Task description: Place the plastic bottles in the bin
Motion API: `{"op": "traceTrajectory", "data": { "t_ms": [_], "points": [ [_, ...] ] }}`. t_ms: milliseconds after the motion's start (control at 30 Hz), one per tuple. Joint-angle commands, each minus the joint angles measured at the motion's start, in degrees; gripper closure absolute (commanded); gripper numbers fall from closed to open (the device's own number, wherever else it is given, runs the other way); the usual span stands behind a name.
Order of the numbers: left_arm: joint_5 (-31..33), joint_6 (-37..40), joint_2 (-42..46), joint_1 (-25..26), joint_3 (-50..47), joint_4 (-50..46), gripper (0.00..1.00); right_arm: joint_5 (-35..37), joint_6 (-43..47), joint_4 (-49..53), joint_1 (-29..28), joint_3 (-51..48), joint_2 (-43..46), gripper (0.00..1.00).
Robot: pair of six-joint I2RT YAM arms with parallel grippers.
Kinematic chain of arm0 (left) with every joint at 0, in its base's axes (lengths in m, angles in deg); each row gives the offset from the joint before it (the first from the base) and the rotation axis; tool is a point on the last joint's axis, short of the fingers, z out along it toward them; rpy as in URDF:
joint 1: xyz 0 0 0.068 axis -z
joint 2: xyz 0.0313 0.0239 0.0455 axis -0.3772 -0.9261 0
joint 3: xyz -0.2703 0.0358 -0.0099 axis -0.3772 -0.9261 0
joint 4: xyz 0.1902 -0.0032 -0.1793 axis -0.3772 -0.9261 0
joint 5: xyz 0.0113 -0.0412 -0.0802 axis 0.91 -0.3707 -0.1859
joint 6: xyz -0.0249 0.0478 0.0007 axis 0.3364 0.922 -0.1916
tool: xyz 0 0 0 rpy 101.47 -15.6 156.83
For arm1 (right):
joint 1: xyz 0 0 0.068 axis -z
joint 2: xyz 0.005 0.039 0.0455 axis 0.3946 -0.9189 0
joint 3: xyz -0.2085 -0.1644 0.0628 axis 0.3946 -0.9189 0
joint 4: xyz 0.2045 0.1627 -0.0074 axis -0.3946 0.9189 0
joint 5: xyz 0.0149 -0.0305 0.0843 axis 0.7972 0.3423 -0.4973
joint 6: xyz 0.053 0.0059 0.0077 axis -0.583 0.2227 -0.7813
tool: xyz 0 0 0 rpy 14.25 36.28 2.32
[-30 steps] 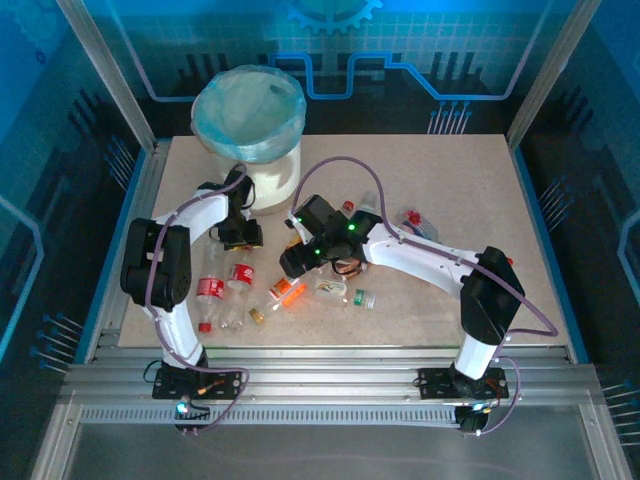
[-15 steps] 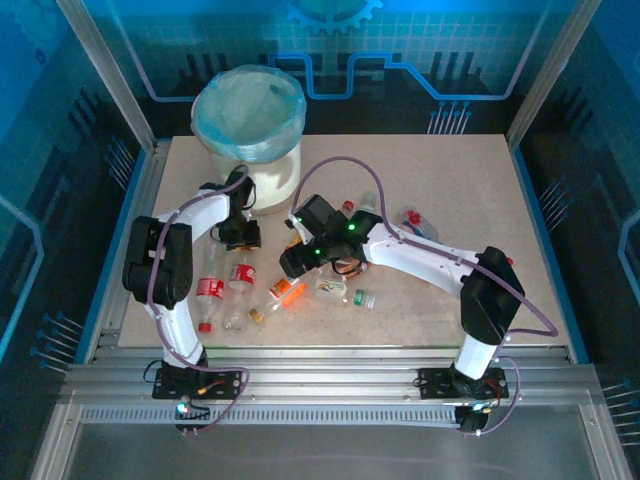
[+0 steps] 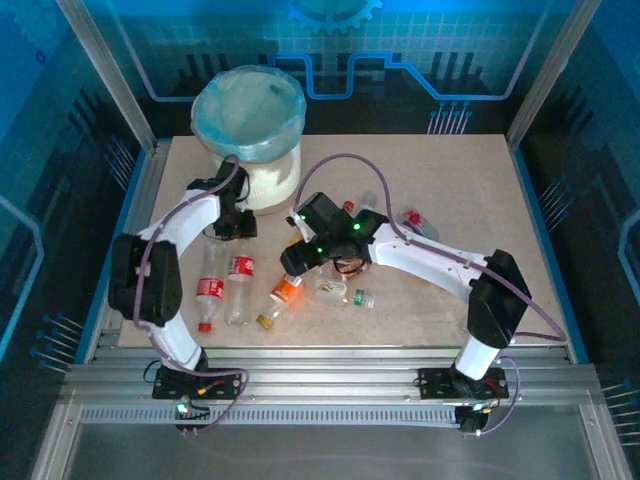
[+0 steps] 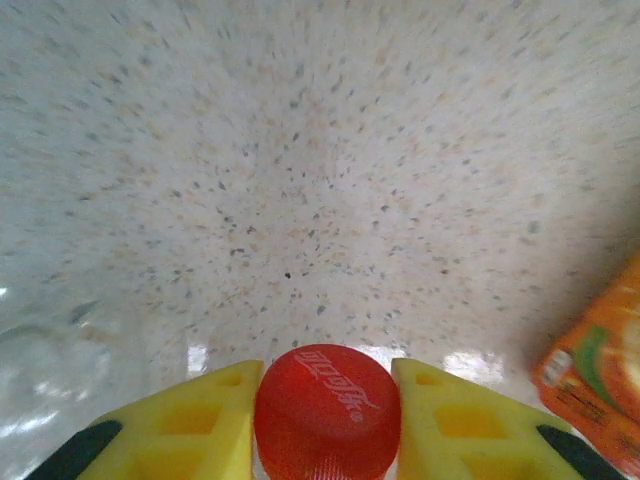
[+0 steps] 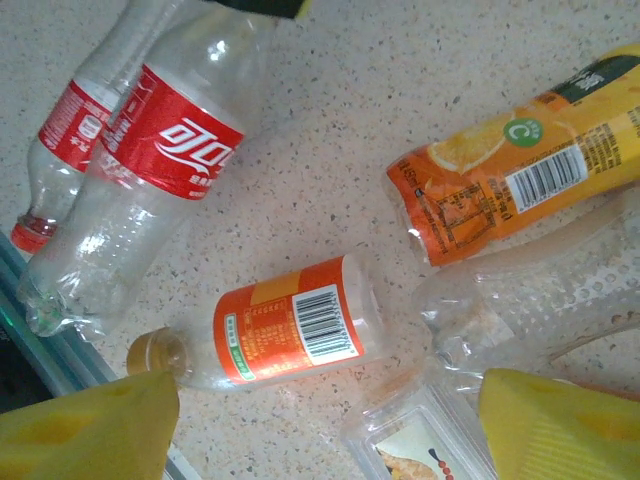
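My left gripper (image 4: 327,405) is shut on the red cap (image 4: 327,410) of a plastic bottle, low over the speckled table. From above, this gripper (image 3: 236,232) sits by the foot of the bin (image 3: 262,185), at the top end of a red-labelled bottle (image 3: 239,280) tilted up off the table at that end. My right gripper (image 5: 325,400) hangs open above a small orange-labelled bottle (image 5: 290,325), touching nothing. Around it lie two red-labelled bottles (image 5: 180,135), an orange juice bottle (image 5: 510,180) and a crushed clear bottle (image 5: 540,300).
The bin, with a light-blue liner (image 3: 205,125), stands at the table's back left. More bottles lie behind the right arm (image 3: 415,220). A clear labelled pack (image 5: 420,445) lies under the right gripper. The table's near edge rail (image 5: 60,345) is close to the bottles.
My left gripper has shut on the red cap. The left arm's elbow has swung out to the left and its gripper has crept toward the bin. The right arm has barely moved.
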Motion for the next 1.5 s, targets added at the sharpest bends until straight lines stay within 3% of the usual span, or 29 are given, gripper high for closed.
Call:
{"op": "traceTrajectory", "data": {
  "t_ms": [0, 100, 267, 567, 733, 1000, 1167, 1467],
  "points": [
    [2.7, -1.3, 7.6, -0.2, -0.4, -1.9, 0.81, 0.2, 1.6, -0.1, 0.1, 1.1, 2.3, 0.21],
    [4.3, -1.6, 13.1, -0.2, -0.5, -1.4, 0.85, 0.0, 2.5, -0.6, -0.1, 3.0, 2.2, 0.21],
    [6.0, -1.5, 21.8, -0.2, 0.5, -1.8, 1.00, 0.1, 3.8, -0.1, -0.9, 5.5, 2.5, 0.22],
    [7.0, 1.8, 39.6, -0.2, -0.1, 0.4, 1.00, -0.8, 7.7, -4.9, -2.7, 3.6, 7.5, 0.22],
    [7.3, 3.0, 44.4, -0.2, 4.3, -0.2, 1.00, -2.8, 10.3, -8.5, -3.1, 2.9, 10.5, 0.22],
    [5.7, 4.7, 46.8, -0.1, 12.4, 2.6, 1.00, -4.0, 13.9, -15.4, -3.1, 1.9, 15.9, 0.23],
    [6.2, 5.5, 45.6, -0.1, 15.5, 9.9, 1.00, 1.2, 14.2, -15.0, -2.8, 5.8, 16.4, 0.23],
    [8.0, 3.9, 32.9, -0.1, 25.4, 20.6, 1.00, 4.0, 14.1, -14.4, 0.6, 13.6, 15.5, 0.23]
  ]
}}
